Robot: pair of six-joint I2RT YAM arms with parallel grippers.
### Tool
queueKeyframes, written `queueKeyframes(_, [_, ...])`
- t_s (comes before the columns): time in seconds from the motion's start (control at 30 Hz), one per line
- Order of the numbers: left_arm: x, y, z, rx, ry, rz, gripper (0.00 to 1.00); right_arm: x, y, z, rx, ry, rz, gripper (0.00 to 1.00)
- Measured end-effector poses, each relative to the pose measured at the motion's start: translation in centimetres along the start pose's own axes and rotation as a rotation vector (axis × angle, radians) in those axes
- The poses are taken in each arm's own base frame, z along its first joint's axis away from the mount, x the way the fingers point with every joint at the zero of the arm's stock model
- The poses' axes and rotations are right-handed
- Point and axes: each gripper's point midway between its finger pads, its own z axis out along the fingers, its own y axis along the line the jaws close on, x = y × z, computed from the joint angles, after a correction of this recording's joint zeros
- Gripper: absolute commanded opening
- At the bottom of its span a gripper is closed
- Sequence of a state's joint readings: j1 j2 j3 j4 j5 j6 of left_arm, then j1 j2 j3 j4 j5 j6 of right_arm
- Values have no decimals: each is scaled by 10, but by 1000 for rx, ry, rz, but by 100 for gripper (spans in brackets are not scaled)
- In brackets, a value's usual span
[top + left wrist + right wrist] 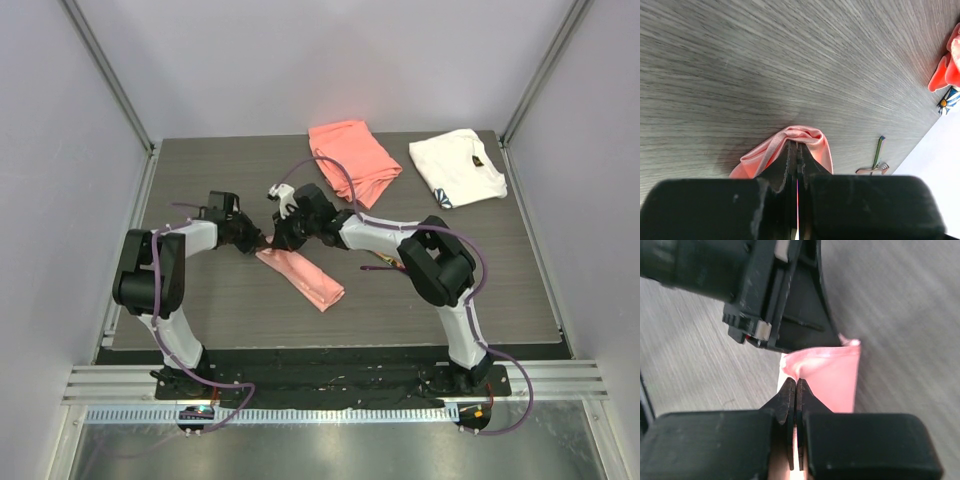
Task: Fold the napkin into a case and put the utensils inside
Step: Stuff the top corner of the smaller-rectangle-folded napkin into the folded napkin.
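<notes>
Fingers (784, 167) of the left gripper (794, 146) are pressed together on a bunched fold of the napkin (302, 280). The right gripper (796, 384) pinches the same end just beside it, its tips closed on the pink cloth with no gap showing. Both meet at the upper-left end of the napkin, which lies as a narrow folded strip running diagonally toward the near right on the table (230, 300).

Two grips side by side on one end look meant to part the layers there, or to hold one layer down while the other is lifted, so that the strip gets a mouth. I judge the folding mostly done and opening the pocket the step in hand. Which layer each gripper holds I cannot tell.

The utensils (383, 266) lie apart from the napkin, to its right beside the right arm's elbow, within easy reach for that arm once it lets go. Farther back sit a coral cloth (352, 160) and a white cloth (458, 168), well away from the work.
</notes>
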State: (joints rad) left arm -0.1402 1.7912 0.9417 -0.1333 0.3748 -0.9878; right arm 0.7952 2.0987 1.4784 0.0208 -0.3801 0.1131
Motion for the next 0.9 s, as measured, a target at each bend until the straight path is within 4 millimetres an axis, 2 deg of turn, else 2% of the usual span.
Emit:
queueKeyframes(0.27, [-1,1,0,-6,-8,2,0,32,2,16,-41,46,126,1])
queueKeyframes(0.4, [-1,1,-2,-12,-12,2,1,41,0,21,-49,47,158,1])
queueKeyframes(0.5, [-2,2,-4,-21,-24,7,9,43,-3,23,-57,42,185,2])
queueKeyframes(0.57, [-3,3,-8,-32,-31,19,19,45,-4,24,-65,36,206,2])
queueKeyframes(0.63, [-5,1,-13,-41,-39,31,27,46,-4,25,-73,32,224,2])
queueKeyframes(0.67, [-7,-2,-17,-43,-47,37,29,46,-5,25,-76,29,232,2])
queueKeyframes(0.83, [-23,-24,-52,-19,-126,91,22,46,-5,24,-93,22,261,3])
queueKeyframes(0.9, [-27,-29,-63,-15,-149,111,23,46,-5,24,-98,23,273,3])
